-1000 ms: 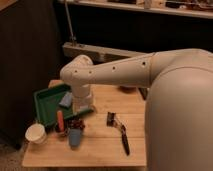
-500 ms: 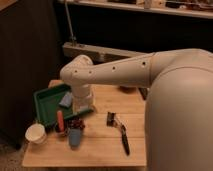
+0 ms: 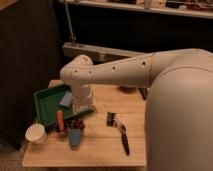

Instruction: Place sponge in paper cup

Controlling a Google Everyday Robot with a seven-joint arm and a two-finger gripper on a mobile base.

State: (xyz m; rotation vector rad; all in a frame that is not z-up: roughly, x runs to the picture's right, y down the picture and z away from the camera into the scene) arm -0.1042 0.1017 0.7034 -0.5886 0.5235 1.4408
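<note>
The light-blue sponge [image 3: 66, 100] lies at the right edge of the green tray [image 3: 49, 104], partly behind my white arm [image 3: 105, 75]. The white paper cup [image 3: 36, 133] stands upright at the table's front left corner, apart from the sponge. My gripper [image 3: 76, 121] hangs under the white wrist, right of the sponge, well above the table and behind a darker blue cup-shaped object [image 3: 75, 136]. It is mostly hidden by the wrist.
A red upright object [image 3: 60, 120] stands between the paper cup and the blue cup-shaped object. A black-handled tool [image 3: 120, 133] lies at mid-table. A dark bowl [image 3: 128, 89] shows at the back behind my arm. The wooden table [image 3: 100, 150] ends near the front.
</note>
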